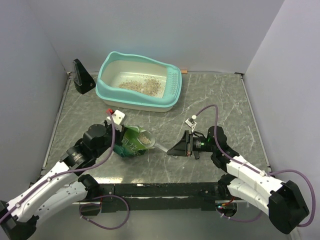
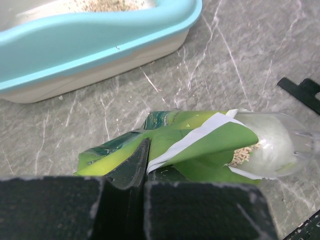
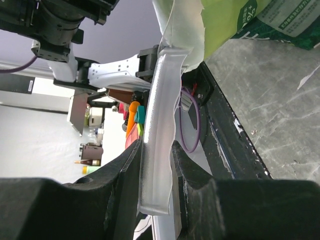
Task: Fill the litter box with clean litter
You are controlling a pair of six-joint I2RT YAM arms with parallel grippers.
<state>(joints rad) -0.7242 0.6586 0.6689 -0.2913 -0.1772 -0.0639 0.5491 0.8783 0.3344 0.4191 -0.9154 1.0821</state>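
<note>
The litter box (image 1: 172,86), turquoise-rimmed and cream inside, stands at the back of the table with a patch of beige clean litter (image 1: 142,84) on its floor; its near wall shows in the left wrist view (image 2: 100,47). My left gripper (image 1: 121,136) is shut on the edge of a green printed pouch (image 2: 200,140), held open on its side. My right gripper (image 1: 177,149) is shut on the handle of a translucent scoop (image 3: 160,125). The scoop's bowl (image 2: 272,145) sits in the pouch mouth, with litter granules (image 2: 243,155) in it.
A black wedge-shaped stand (image 1: 82,76) sits at the back left by the wall. A black rail (image 1: 160,190) runs along the table's near edge between the arm bases. Grey walls close the table on three sides.
</note>
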